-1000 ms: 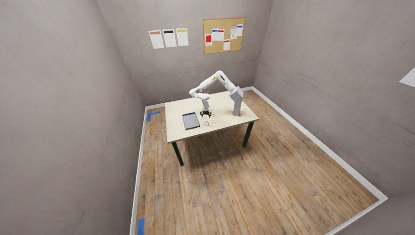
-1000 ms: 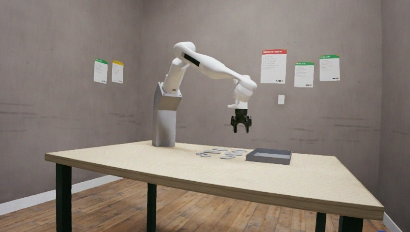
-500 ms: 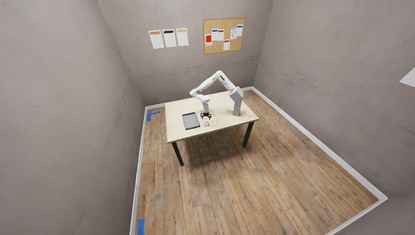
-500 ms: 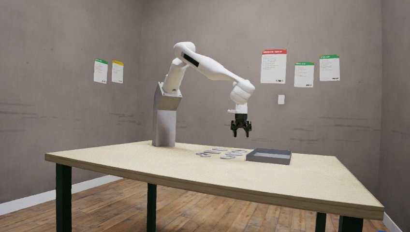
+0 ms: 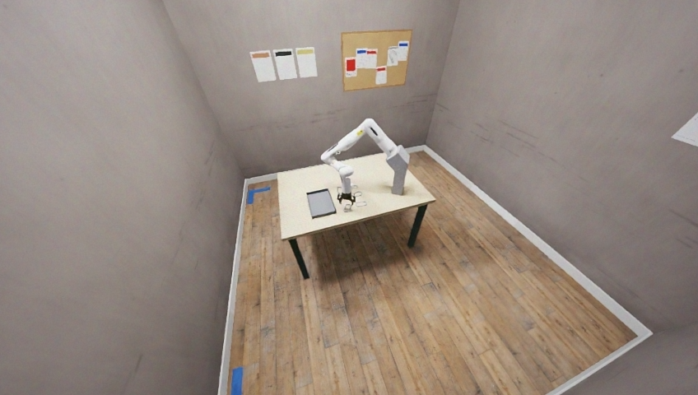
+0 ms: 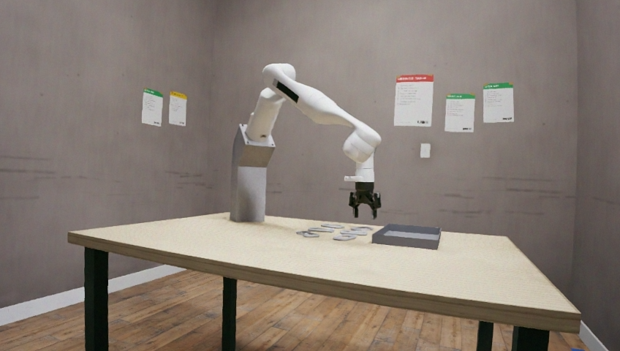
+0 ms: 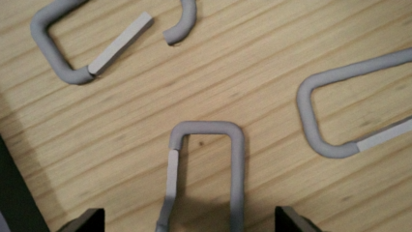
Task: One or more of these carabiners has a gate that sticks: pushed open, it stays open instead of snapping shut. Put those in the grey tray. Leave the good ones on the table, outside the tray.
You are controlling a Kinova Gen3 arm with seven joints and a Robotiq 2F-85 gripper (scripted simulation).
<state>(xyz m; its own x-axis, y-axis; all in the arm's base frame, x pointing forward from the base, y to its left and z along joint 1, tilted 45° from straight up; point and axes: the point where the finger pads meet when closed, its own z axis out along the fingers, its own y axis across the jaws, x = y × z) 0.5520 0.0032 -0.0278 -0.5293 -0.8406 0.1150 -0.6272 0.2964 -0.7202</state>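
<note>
Grey, scuffed walls and a plank floor enclose the pale wooden table, where silver-grey carabiners lie flat in a loose cluster, just beside the grey tray. That closeness probably serves the sorting: a faulty one needs only a short carry, while the good ones can stay where they are. No carabiner shows in the tray. The two-finger Robotiq gripper hangs over the cluster, pointing down, its fingers spread wide with nothing between them. In the wrist view, the central carabiner lies between the two fingertips as seen from above, its pale gate in line with the frame; the wide spread would suit coming down astride it. The upper-left carabiner is different: its gate slants inward, clear of the hooked nose, so it stands open. With no finger on that gate, I judge it a sticking one, bound for the tray. The right-hand carabiner runs out of view, so its gate cannot be judged fully. A closed gate alone proves little; it would need a push and release, gently, lest the whole carabiner slide instead.

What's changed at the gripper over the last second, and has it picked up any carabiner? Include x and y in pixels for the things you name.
The gripper point(image 5: 346, 202) point(image 6: 365, 216) point(image 7: 191, 219) has moved down toward the table point(image 5: 299, 215) point(image 6: 304, 260) point(image 7: 121, 106). It is open, and nothing was taken hold of or let go. The carabiners point(image 5: 361, 205) point(image 6: 343, 239) point(image 7: 237, 179) and grey tray point(image 5: 321, 202) point(image 6: 405, 240) point(image 7: 19, 193) show no visible shift.
</note>
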